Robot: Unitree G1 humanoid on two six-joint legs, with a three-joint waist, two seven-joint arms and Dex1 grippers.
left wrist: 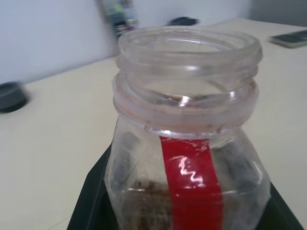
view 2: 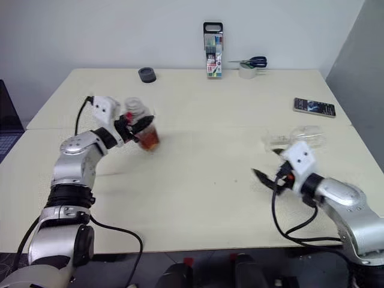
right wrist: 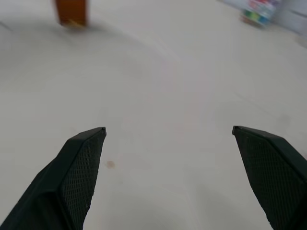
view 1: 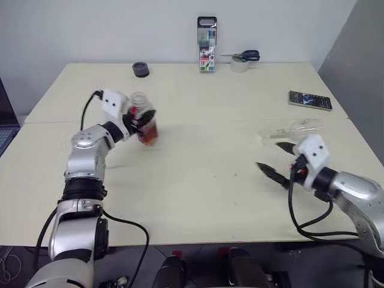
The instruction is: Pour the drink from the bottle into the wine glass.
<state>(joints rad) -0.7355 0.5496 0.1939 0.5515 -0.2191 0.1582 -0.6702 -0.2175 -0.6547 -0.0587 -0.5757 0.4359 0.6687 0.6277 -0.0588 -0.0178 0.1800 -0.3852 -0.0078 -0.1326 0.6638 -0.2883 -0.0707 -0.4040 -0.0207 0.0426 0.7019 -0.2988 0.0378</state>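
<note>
Pale bench point(view 1: 198, 198) under a white wall. Left hand point(view 1: 141, 122), upper left of frame, clamped shut on bottle point(view 1: 144, 120), uncapped, held upright above the bench, drink point(view 1: 149, 133) low inside. Right hand point(view 1: 277, 162), lower right, spread wide, holding nothing. Glass point(view 1: 292, 130) lying on its side just behind it. Phone point(view 1: 309, 100) far right; marker box point(view 1: 207, 44), tape point(view 1: 240, 64), scissors point(view 1: 247, 56), dark cap point(view 1: 141, 69) along the far edge.

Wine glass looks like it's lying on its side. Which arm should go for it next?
Right. The right end effector is open, empty and close to the wine glass; the left end effector is shut on the bottle.
</note>
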